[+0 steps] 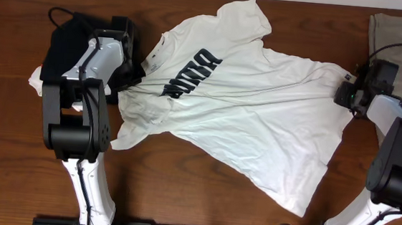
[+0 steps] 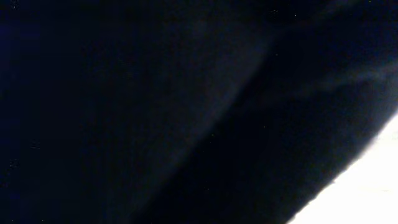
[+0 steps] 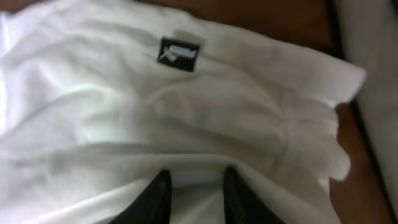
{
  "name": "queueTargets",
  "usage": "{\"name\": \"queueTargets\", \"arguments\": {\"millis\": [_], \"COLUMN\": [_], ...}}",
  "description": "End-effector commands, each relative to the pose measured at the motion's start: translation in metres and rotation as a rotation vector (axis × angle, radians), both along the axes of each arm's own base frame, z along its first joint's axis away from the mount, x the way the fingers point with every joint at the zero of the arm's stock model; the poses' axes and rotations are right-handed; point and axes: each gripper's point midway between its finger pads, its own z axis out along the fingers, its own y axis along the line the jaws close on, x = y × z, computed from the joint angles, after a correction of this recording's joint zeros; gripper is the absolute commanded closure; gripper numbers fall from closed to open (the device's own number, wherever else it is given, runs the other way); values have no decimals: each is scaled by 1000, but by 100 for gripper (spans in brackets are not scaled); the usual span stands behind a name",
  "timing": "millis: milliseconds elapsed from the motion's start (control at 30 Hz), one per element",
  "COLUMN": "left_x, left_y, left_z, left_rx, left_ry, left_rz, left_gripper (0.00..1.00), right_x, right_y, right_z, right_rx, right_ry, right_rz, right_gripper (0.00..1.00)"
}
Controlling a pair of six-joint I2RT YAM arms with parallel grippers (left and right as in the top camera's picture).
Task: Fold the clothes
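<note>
A white shirt [image 1: 257,124] is seen from above, spread slantwise across a brown wooden table [image 1: 180,190]. It is laid open and rumpled, with its collar toward the upper left and its hem toward the right. Black block lettering [image 1: 192,72] is shown on the chest, tilted with the shirt.

The left gripper [image 1: 128,79] is placed at the shirt's left edge, beside the collar and shoulder. Long creases are drawn across the cloth from that spot. Its fingers are hidden under the arm in the overhead view, and the left wrist view is almost wholly dark, with only a white patch in the lower right corner. The fingers are partly open, but whether cloth is held cannot be told. A black garment [image 1: 67,37] is partly covered by this arm, at the table's upper left.

The right gripper [image 1: 346,95] is set at the shirt's right edge, on the hem. In the right wrist view two dark fingers [image 3: 155,199] are seen at the bottom, a narrow gap apart, and a ridge of white cloth is lying beneath them. The cloth is rumpled around them. A small black tag [image 3: 179,53] is sewn onto the hem further out from the fingers.

A grey cloth [image 1: 401,35] is laid flat at the table's upper right corner, just beyond the shirt's hem.
</note>
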Motion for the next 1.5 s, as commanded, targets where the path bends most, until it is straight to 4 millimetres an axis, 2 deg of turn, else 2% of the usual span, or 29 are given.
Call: {"name": "queueTargets", "arguments": {"millis": [0,200,300,400,500,600,667,767,867,900,967,1000,1033,1067,1100,1333,1467], "left_x": [-34,-31,-29,-22,-10,-2,1,-3,-17,-22,-33,-37,-38,-39,-40,-45,-45], "left_y": [16,5,2,-4,-13,-25,-34,-43,-53,-56,-62,-65,-69,-72,-76,-106,-115], "left_z": [-37,-38,-34,-21,8,45,74,111,140,146,152,152,151,148,144,95,80], "left_rx": [29,-31,-30,-30,-28,-28,-30,-34,-49,-57,-61,-59,-57,-55,-53,-51,-47], "left_ry": [143,130,121,83,5,-86,-154,-226,-256,-254,-240,-229,-222,-215,-208,-146,-137], "left_rz": [36,36,27,3,-36,-69,-95,-117,-142,-149,-167,-190,-216,-241,-262,-380,-431], "left_gripper": [71,71,70,70,69,67,66,62,57,57,57,57,66,81,94,94,94], "right_x": [-3,30,50,65,76,73,64,41,8,-4,-22,-31,-37,-42,-46,-77,-87], "right_y": [1,-5,-4,-3,-2,1,6,18,29,33,40,45,49,54,58,78,79], "right_z": [-28,-1,21,47,79,108,123,133,127,123,112,105,98,91,82,15,-17], "right_rx": [14,-16,-23,-18,-7,26,61,125,201,229,267,282,292,298,301,307,298], "right_ry": [35,-79,-134,-153,-143,-91,-41,65,203,256,335,374,402,424,442,516,500], "right_rz": [6,38,90,130,151,157,164,170,140,117,88,83,81,82,89,114,113], "right_gripper": [73,73,71,69,63,57,54,51,50,53,67,79,86,95,99,99,99]}}
